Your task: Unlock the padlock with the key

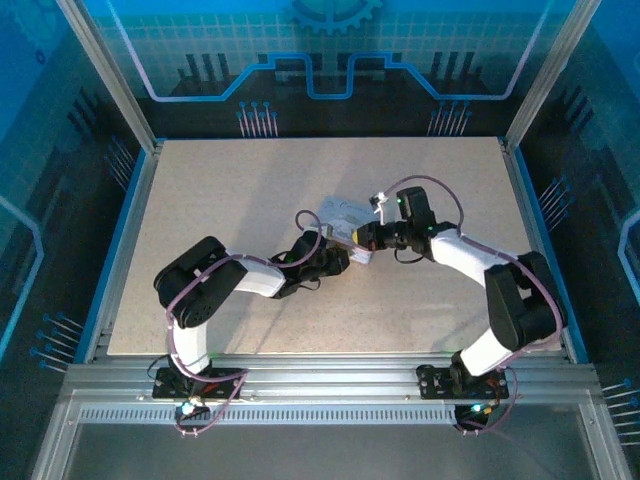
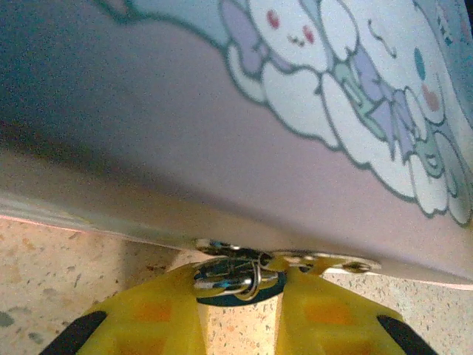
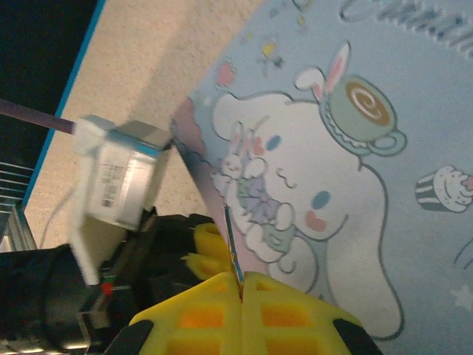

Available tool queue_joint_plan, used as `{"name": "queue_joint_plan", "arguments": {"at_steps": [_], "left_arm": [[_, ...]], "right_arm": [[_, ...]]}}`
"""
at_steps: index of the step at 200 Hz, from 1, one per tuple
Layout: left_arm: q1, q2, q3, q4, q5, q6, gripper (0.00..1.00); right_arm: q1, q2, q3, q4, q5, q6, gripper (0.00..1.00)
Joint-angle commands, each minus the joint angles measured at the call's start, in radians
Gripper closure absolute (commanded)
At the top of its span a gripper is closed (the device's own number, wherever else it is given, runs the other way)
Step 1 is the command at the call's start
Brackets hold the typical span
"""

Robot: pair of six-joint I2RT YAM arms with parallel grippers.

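The padlock (dark bluish body, silvery shackle) sits at the edge of the cartoon-print tin, directly between the fingertips of the left end effector. Its yellow fingers stand narrow and clasp the padlock on both sides. The key, a thin dark sliver, juts forward from the tip of the right end effector, pinched tight, its blade lying over the tin's printed lid. Speckled bench lies beneath the left fingers.
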Motion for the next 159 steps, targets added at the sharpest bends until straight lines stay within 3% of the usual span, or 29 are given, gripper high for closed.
{"name": "queue_joint_plan", "arguments": {"at_steps": [1, 74, 159], "left_arm": [[0.003, -0.055, -0.012, 0.031, 0.031, -0.004, 0.82], [0.006, -0.114, -0.016, 0.007, 0.069, -0.049, 0.83], [0.013, -0.116, -0.009, 0.009, 0.080, -0.079, 0.85]], "right_arm": [[0.002, -0.107, -0.004, -0.028, 0.016, -0.052, 1.00], [0.029, -0.310, -0.313, 0.046, 0.049, -0.140, 1.00], [0.065, -0.158, -0.338, 0.138, 0.072, -0.268, 1.00]]}}
